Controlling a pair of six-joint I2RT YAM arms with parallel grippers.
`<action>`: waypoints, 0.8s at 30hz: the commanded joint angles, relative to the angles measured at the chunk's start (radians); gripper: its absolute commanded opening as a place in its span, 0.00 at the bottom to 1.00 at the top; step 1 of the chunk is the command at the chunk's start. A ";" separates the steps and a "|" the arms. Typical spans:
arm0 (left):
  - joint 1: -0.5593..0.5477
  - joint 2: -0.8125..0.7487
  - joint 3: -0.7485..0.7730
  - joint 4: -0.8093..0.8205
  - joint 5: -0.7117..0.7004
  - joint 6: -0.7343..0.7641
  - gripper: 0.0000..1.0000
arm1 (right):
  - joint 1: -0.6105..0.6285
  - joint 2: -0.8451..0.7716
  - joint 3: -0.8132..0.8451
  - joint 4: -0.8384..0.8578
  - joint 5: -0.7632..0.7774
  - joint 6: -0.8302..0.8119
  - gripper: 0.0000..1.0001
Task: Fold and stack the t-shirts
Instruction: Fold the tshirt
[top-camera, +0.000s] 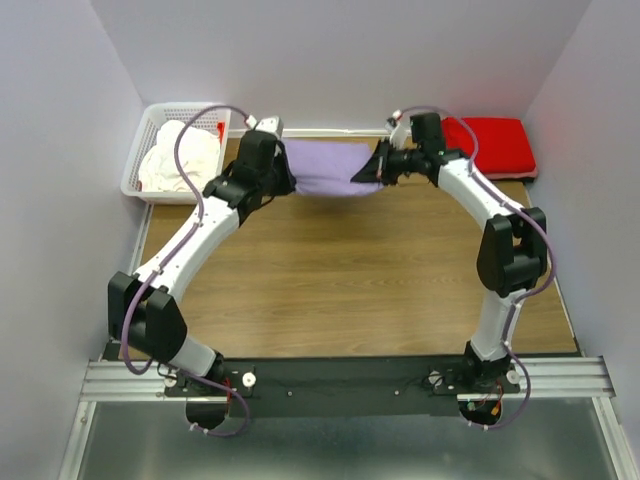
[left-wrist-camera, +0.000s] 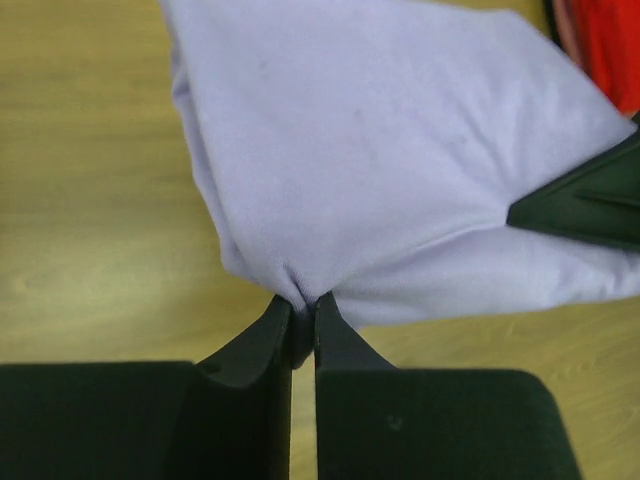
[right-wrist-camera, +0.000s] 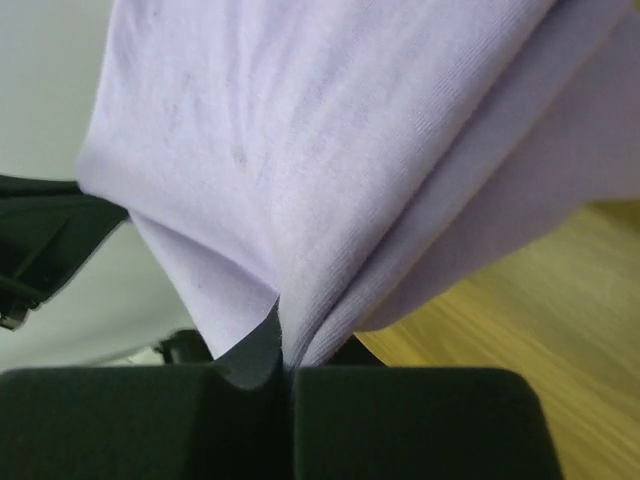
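Around, pale walls (top-camera: 330, 60); wooden table (top-camera: 350, 270), lavender t-shirt (top-camera: 330, 168).

From above I cannot see the left edge of the soft lavender-purple cloth t-shirt (top-camera: 335, 165), because the black left arm (top-camera: 255, 165) covers it. Both wrist views cut this shirt at the top edge. The right arm (top-camera: 450, 175) partly hides the bright red folded cloth t-shirt (top-camera: 497, 145) at the worktop's far right corner. A small red patch (top-camera: 220, 129) in the white plastic lattice basket (top-camera: 137, 160) is too small for me to identify.
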 joint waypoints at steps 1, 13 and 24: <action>0.008 -0.048 -0.234 0.029 0.036 -0.013 0.00 | -0.004 -0.012 -0.227 -0.043 0.022 -0.107 0.00; -0.087 -0.116 -0.723 0.147 0.237 -0.163 0.00 | 0.002 -0.087 -0.737 0.016 0.092 -0.187 0.01; -0.167 -0.186 -0.781 0.127 0.231 -0.248 0.57 | 0.002 -0.299 -0.895 -0.024 0.206 -0.156 0.39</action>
